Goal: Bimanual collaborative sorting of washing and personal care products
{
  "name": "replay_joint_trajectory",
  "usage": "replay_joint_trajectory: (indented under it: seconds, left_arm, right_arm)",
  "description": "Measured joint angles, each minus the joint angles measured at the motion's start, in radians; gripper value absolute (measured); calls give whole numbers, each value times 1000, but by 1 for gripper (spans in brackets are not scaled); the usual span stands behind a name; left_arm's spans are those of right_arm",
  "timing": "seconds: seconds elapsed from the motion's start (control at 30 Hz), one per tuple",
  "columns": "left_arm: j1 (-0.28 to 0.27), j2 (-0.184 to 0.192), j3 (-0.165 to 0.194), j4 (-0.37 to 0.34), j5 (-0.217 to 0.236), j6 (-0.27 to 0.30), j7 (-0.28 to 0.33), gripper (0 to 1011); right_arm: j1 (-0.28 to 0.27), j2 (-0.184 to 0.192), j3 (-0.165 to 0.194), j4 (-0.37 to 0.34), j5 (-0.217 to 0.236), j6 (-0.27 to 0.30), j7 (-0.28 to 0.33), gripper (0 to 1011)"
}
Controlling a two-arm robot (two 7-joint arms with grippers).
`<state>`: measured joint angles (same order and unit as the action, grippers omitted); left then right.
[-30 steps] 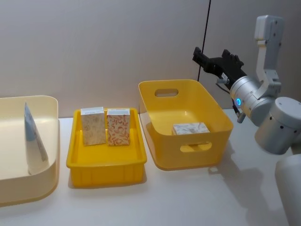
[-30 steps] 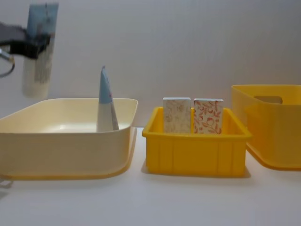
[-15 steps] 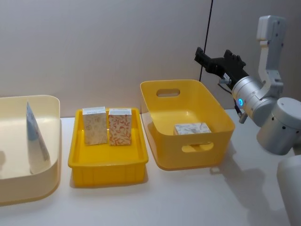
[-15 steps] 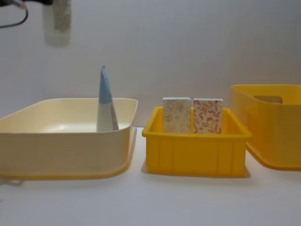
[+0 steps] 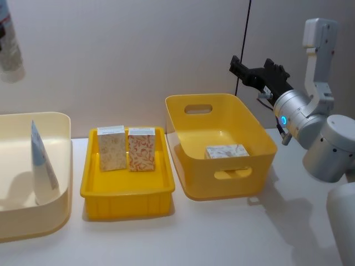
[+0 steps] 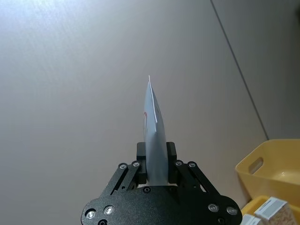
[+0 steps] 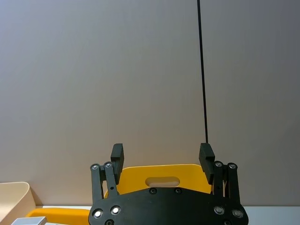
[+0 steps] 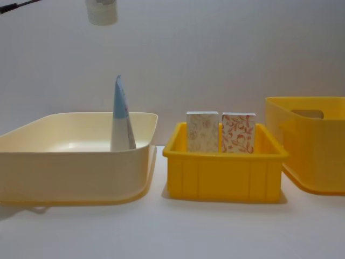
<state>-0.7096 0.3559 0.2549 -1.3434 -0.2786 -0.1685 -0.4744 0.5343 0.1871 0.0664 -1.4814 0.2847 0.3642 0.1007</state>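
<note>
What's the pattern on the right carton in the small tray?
Carton: red floral print, clearest in chest view.

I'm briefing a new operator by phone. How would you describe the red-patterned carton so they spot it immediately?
Start at the shallow yellow tray in the middle, between the cream bin and the deep yellow bin with handle slots. Two small cartons stand upright side by side in it. Yours is the red floral carton, nearer the deep bin; its neighbour, the beige carton, has a pale pattern.

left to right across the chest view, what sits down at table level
standing tube → beige carton → red carton → tall yellow bin
</note>
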Motion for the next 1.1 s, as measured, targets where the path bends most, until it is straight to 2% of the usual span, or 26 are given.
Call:
replay_joint_trajectory:
  seconds: [0.6,0.87,1.1]
  left_arm:
    - [-108,-74,29,151,-184,-69,-235,236]
    - [-158,-114,40,235,-267,-86,-348,236]
    - [-207,-153,48,320,-346,-95,-464,236]
  right_arm:
    - [0,4,-6,0,6,0,12,1001]
    - [2,18,-23,-2,27,3,64,1001]
    - [10,45,-50,-4,57,23,144,1001]
